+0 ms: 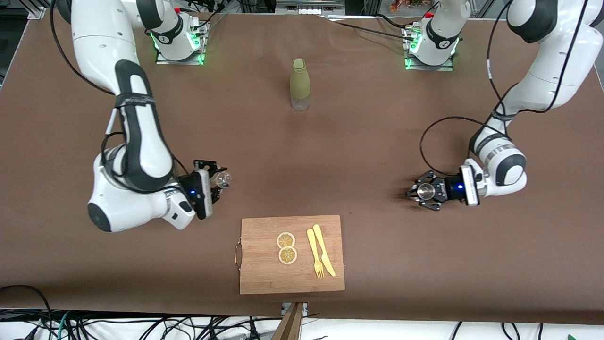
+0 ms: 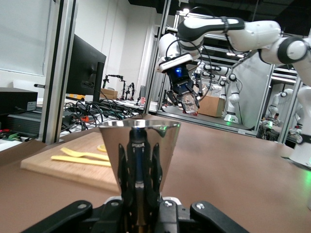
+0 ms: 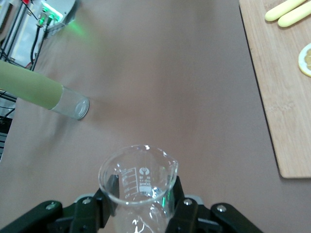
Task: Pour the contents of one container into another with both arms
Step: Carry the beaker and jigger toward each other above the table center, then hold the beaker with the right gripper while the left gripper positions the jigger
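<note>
A metal cup [image 2: 139,150] is gripped by the left gripper [image 1: 426,191]; a glass beaker [image 3: 138,175], with printed markings seen only at the wrist, is clamped by the right gripper [image 1: 218,179].

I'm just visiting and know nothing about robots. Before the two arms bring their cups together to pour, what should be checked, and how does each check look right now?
1. Right tool shut on the glass beaker: ok.
2. Left tool shut on the metal cup: ok.
3. Metal cup upright, mouth open to receive: ok in the left wrist view.
4. Liquid in the beaker: cannot tell; the glass is clear and the level is not plain.
5. Containers close enough to pour: not ok; each is over bare table toward its own arm's end.
6. Obstacles between them: ok; the bottle stands farther from the front camera, the cutting board nearer.
</note>
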Controlling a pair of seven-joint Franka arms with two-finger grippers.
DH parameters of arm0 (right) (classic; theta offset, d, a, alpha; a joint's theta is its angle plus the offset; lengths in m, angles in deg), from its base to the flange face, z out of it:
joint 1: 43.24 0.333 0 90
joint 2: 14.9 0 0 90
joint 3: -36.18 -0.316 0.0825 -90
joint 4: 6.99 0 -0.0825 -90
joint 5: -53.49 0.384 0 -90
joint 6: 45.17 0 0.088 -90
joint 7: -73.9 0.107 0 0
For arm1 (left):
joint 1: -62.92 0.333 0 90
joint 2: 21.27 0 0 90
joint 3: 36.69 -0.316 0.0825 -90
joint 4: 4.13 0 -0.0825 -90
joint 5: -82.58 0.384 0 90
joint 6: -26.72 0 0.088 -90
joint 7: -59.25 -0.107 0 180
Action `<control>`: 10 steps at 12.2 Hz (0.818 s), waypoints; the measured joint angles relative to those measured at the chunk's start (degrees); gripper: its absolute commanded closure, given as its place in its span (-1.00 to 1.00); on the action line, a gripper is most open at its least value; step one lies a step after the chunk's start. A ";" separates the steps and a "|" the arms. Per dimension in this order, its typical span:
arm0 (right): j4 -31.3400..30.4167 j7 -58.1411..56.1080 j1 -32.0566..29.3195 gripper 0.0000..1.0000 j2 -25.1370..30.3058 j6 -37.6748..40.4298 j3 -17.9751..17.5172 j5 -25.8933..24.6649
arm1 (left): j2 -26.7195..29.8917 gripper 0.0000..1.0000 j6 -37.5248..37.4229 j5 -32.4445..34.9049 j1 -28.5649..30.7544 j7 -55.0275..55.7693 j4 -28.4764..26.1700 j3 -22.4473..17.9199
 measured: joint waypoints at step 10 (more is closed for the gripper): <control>0.26 20.48 13.44 0.37 1.61 -7.85 0.03 -9.89 | 1.88 1.00 11.51 -23.87 -18.36 -3.19 -2.22 -0.08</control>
